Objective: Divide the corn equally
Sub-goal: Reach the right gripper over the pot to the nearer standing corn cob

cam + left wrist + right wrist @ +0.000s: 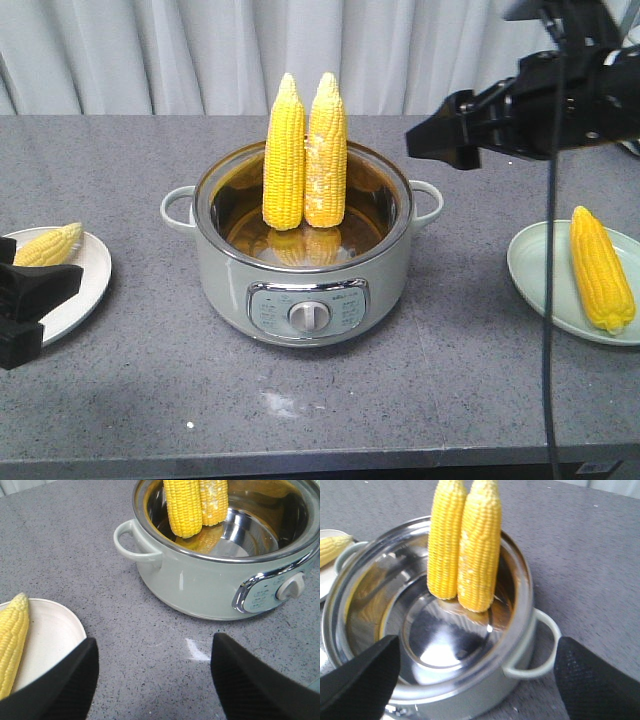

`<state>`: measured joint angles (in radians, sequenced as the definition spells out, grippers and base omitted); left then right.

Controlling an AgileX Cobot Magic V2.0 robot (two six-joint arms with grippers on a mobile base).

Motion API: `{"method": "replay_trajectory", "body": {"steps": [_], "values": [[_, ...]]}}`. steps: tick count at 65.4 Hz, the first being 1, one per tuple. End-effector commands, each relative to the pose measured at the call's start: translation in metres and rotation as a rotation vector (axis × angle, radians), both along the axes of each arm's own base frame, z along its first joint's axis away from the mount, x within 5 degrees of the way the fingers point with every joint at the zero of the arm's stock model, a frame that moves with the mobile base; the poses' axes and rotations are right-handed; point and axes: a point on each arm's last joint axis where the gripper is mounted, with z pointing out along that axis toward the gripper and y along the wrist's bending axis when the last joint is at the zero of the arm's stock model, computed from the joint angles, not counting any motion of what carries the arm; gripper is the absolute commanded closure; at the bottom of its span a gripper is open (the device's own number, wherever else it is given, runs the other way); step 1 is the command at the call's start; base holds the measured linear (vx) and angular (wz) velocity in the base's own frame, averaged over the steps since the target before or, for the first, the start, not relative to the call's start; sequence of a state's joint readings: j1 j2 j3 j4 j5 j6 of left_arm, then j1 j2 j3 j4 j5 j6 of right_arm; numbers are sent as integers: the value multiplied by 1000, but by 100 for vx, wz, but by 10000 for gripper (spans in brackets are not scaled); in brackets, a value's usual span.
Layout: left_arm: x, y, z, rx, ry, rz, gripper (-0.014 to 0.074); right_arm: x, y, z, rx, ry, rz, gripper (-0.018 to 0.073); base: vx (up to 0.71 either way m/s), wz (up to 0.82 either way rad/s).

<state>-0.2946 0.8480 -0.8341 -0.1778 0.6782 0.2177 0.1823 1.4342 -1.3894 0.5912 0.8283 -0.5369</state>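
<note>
Nearest, at the left edge of the table [150, 400], the left claw [154, 647] is held low. Its two fingers are spread wide apart and nothing is held in it. Just beside it a white plate [55, 635] is seen. The cob on the white plate [12, 645] is laid flat.

Further in, a pot [230, 285] is set in the middle of the table. Two cobs are stood up in it by the far wall, side by side and touching: the deep yellow cob [284, 150] and the paler cob [326, 150]. Their points are up, so their long way runs up and down.

At the right a green plate [545, 275] is set, and the cob on the green plate [600, 270] is laid along it.

Furthest and highest, the right claw [477, 642] is held above the table, to the right of the pot. Its fingers are wide apart and empty. The standing cobs are seen straight ahead of it. The right claw is judged to be the nearer one, with the paler cob on its side. A grip across the cob, from the side, is likely called for.
</note>
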Motion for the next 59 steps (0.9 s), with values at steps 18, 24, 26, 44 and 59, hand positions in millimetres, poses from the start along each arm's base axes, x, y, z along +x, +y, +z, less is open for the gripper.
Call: {"method": "replay_trajectory", "body": {"steps": [18,24,26,44,59], "values": [[0,-1,16,-50,-92,7,126,54,12,8,61,-102,43,-35,0,0],[0,-1,16,-50,-92,7,126,67,16,7,64,-114,67,-35,0,0],[0,-1,16,-50,-92,7,126,70,17,7,67,-116,74,-35,0,0],[0,-1,16,-50,-92,7,126,107,29,-1,105,-102,117,-35,0,0],[0,-1,16,-50,-92,7,126,132,38,-9,167,-103,153,-35,0,0]]}}
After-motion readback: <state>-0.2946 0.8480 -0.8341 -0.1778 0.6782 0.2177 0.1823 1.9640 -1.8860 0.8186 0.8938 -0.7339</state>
